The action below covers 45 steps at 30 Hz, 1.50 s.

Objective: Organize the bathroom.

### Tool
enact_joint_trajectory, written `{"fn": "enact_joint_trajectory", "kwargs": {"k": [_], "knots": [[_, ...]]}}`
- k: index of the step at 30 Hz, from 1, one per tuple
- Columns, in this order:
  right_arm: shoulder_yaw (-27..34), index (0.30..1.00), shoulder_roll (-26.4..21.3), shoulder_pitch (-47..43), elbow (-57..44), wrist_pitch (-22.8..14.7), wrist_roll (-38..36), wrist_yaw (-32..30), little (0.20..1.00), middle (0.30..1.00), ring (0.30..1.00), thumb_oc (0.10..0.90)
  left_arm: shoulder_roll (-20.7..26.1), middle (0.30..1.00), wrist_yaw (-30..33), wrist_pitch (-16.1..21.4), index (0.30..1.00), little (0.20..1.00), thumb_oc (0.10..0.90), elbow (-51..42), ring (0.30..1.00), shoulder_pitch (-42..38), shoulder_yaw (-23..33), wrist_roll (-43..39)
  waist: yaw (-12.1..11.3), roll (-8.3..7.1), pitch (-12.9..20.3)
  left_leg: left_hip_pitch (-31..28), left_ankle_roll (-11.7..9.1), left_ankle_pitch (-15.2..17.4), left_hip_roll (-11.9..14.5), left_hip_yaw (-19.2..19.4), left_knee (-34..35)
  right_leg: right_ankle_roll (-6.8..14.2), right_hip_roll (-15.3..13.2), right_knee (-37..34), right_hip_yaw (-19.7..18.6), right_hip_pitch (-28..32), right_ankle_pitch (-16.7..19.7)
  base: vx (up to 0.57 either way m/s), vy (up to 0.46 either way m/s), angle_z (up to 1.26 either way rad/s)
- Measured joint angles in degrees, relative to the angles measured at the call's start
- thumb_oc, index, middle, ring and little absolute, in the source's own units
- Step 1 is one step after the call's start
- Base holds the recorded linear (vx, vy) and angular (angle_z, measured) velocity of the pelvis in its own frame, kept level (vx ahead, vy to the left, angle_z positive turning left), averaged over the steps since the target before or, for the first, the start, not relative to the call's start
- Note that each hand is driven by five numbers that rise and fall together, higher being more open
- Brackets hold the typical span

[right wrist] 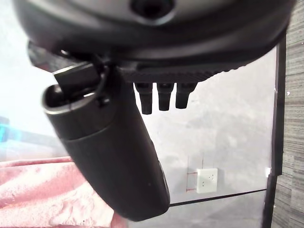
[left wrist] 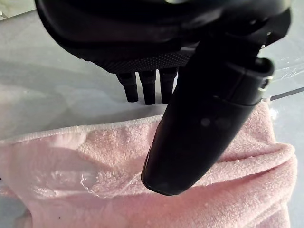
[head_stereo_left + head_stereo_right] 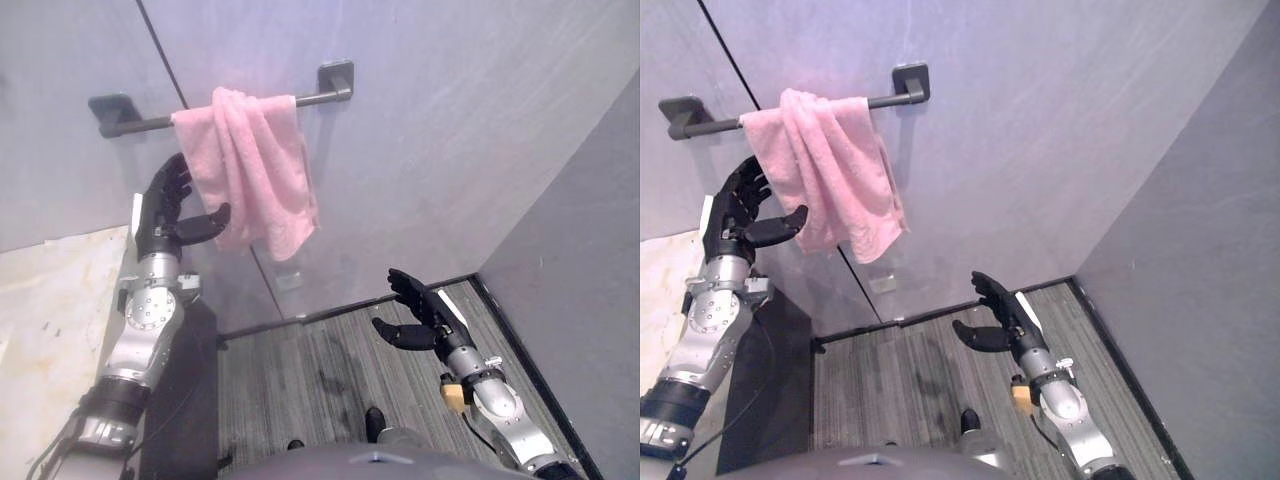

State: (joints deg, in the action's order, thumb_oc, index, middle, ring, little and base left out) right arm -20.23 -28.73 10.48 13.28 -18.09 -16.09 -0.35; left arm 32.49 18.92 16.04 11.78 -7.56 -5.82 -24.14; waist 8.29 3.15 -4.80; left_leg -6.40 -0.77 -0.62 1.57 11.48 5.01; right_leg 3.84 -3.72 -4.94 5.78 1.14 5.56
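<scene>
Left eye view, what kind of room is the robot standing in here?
Most likely a bathroom, or a mock-up of one. A pink towel hangs bunched over a dark wall-mounted towel bar, the walls are smooth grey panels, and a small white wall socket sits low above the striped grey floor.

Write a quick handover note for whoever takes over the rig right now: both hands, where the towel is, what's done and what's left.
Left robot hand: open, raised at the towel's left edge, thumb out toward the cloth, not gripping it.
Right robot hand: open and empty, held low over the floor.
Towel: pink, draped over the bar on the wall, bunched and hanging unevenly, its right side lower.
Done: towel is on the bar.
Left: probably straighten and spread it so it hangs evenly; the left robot hand looks best placed for that.
</scene>
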Motion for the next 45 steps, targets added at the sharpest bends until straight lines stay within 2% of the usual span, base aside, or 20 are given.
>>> {"fn": "enact_joint_trajectory", "kwargs": {"k": [1,2,3,4,5,6,13,19,25,26,29,32,37,40,45], "knots": [[0.00,0.900,-0.02,0.00,0.00,0.00,0.00,0.12,0.900,0.900,0.900,0.800,0.01,0.752,0.10,0.00,0.752,0.752,0.701,0.26,0.752,-0.03,0.00,0.00,0.04,0.09,0.06,-0.02,0.02,0.01,-0.01,0.07,-0.07,-0.02,0.00,0.00,-0.06,-0.01,0.02,0.04,0.005,-0.02],[0.00,0.900,-0.02,0.00,0.00,0.00,0.00,0.26,0.900,0.900,0.900,0.800,0.01,0.709,0.08,-0.01,0.709,0.709,0.673,0.43,0.709,-0.21,0.00,-0.01,0.01,0.11,0.07,-0.03,0.02,0.01,-0.01,0.13,-0.08,-0.08,0.00,0.00,-0.09,-0.02,0.06,0.07,0.011,0.00],[-0.01,0.900,-0.07,-0.02,0.00,0.00,0.00,0.56,0.900,0.900,0.900,0.800,0.02,0.556,0.02,-0.01,0.556,0.556,0.571,1.48,0.556,-1.17,-0.06,-0.02,-0.07,0.11,0.10,-0.04,0.02,0.01,-0.01,0.08,-0.08,-0.05,0.00,0.00,-0.07,0.00,0.04,0.07,0.009,0.00],[0.00,0.900,-0.08,-0.05,0.00,0.00,0.00,0.84,0.900,0.900,0.900,0.800,0.06,0.498,0.02,-0.01,0.498,0.498,0.532,2.09,0.498,-1.51,-0.06,-0.03,-0.06,0.17,0.15,-0.05,0.02,0.01,-0.01,0.09,-0.08,-0.06,0.00,0.00,-0.08,0.00,0.04,0.06,0.010,0.00],[-0.01,0.900,-0.08,-0.04,0.00,0.00,0.00,1.15,0.900,0.900,0.900,0.800,0.17,0.314,-0.57,0.03,0.314,0.314,0.409,3.00,0.314,-1.94,-0.07,-0.25,0.05,0.23,0.20,-0.10,0.03,0.01,-0.01,0.15,-0.08,-0.01,0.00,0.00,-0.13,0.03,0.01,0.04,0.005,-0.02],[-0.02,0.900,-0.08,-0.04,0.00,0.00,0.01,1.45,0.900,0.900,0.900,0.800,0.35,0.300,-1.38,0.03,0.300,0.300,0.400,4.19,0.300,-2.52,-0.09,-0.33,0.09,0.30,0.25,-0.12,0.03,0.01,-0.01,0.24,-0.08,0.00,0.00,0.00,-0.19,0.01,0.01,0.06,0.005,-0.04],[-0.03,0.900,-0.13,-0.03,0.00,0.00,0.00,2.25,0.900,0.900,0.900,0.800,1.98,0.300,-5.04,0.05,0.300,0.300,0.400,7.21,0.300,-4.41,-0.25,-1.45,1.69,0.32,0.26,-0.78,0.21,0.14,0.00,1.53,-0.03,0.09,0.11,-0.01,-1.48,0.06,0.14,0.05,0.006,-0.09],[-0.10,0.900,-2.07,-0.76,-0.86,0.00,0.00,2.00,0.900,0.900,0.900,0.800,1.90,0.300,-3.26,0.07,0.300,0.300,0.400,8.75,0.300,-5.55,-0.27,-2.31,1.90,0.32,0.27,-1.03,0.26,0.22,0.00,1.61,0.12,0.13,0.12,-0.01,-1.55,0.31,0.18,0.02,-0.001,-0.02],[-3.00,0.900,-6.81,-9.34,-1.25,0.85,-1.13,-0.43,0.900,0.900,0.900,0.800,0.54,0.300,-0.60,0.17,0.300,0.300,0.400,8.58,0.300,-5.71,-1.28,-2.22,-0.37,0.24,0.29,-1.31,0.23,0.18,0.02,1.06,0.13,0.09,0.11,-0.02,-1.06,0.90,0.21,0.00,-0.021,0.04],[-4.06,0.900,-7.25,-17.66,-1.24,1.45,-3.15,-1.01,0.900,0.900,0.900,0.800,-0.37,0.300,-0.43,0.20,0.300,0.300,0.400,7.92,0.300,-6.16,-2.74,-2.17,-2.11,0.22,0.30,-1.37,0.14,0.01,0.06,0.57,0.04,-0.18,0.10,-0.02,-0.51,1.11,0.38,0.01,-0.031,0.12],[-5.50,0.900,-6.81,-26.39,-1.62,3.41,-5.52,-2.24,0.900,0.900,0.900,0.800,-2.12,0.300,-0.67,0.31,0.300,0.300,0.400,7.67,0.300,-7.15,-3.23,-1.98,-3.94,0.11,0.39,-1.44,0.04,-0.13,0.11,-0.75,0.11,-0.39,0.10,-0.02,0.58,1.80,0.23,0.02,-0.031,0.25],[-5.43,0.900,-2.94,-31.74,-1.73,4.32,-5.58,-4.00,0.900,0.900,0.900,0.800,-2.96,0.300,-0.93,0.21,0.300,0.300,0.400,6.80,0.300,-7.90,-3.89,-1.48,-6.03,-0.69,0.84,-1.30,-0.07,-0.28,0.24,-2.19,-0.10,-0.71,0.15,-0.02,1.90,2.28,0.02,0.03,-0.012,0.23],[-6.28,0.900,0.39,-32.91,-1.01,7.19,-5.56,-5.68,0.900,0.900,0.900,0.800,-3.06,0.300,-2.44,-0.29,0.300,0.300,0.400,6.19,0.300,-8.56,-3.88,-0.02,-8.10,-1.12,0.93,-1.13,-0.02,-0.26,0.01,-3.06,-0.11,-0.73,-0.17,0.00,2.93,2.60,-0.15,0.03,-0.008,0.12],[-6.24,0.900,2.59,-33.58,3.18,8.59,-5.70,-7.54,0.900,0.900,0.900,0.800,-3.39,0.300,-3.27,-1.52,0.300,0.300,0.400,5.35,0.300,-8.97,-3.91,0.04,-8.18,-1.79,1.04,-1.18,-0.04,-0.26,0.08,-3.98,-0.10,-0.75,-0.14,-0.01,3.69,3.07,-0.53,0.05,-0.014,0.15],[-6.23,0.900,2.57,-33.76,4.53,9.86,-5.51,-9.71,0.900,0.900,0.900,0.800,-3.38,0.300,-4.59,-2.82,0.300,0.300,0.400,4.43,0.300,-9.07,-3.91,0.04,-8.49,-1.81,1.04,-1.17,-0.05,-0.27,0.10,-4.45,-0.09,-0.80,-0.16,-0.02,4.20,3.31,-0.68,0.04,-0.014,0.05]]}}
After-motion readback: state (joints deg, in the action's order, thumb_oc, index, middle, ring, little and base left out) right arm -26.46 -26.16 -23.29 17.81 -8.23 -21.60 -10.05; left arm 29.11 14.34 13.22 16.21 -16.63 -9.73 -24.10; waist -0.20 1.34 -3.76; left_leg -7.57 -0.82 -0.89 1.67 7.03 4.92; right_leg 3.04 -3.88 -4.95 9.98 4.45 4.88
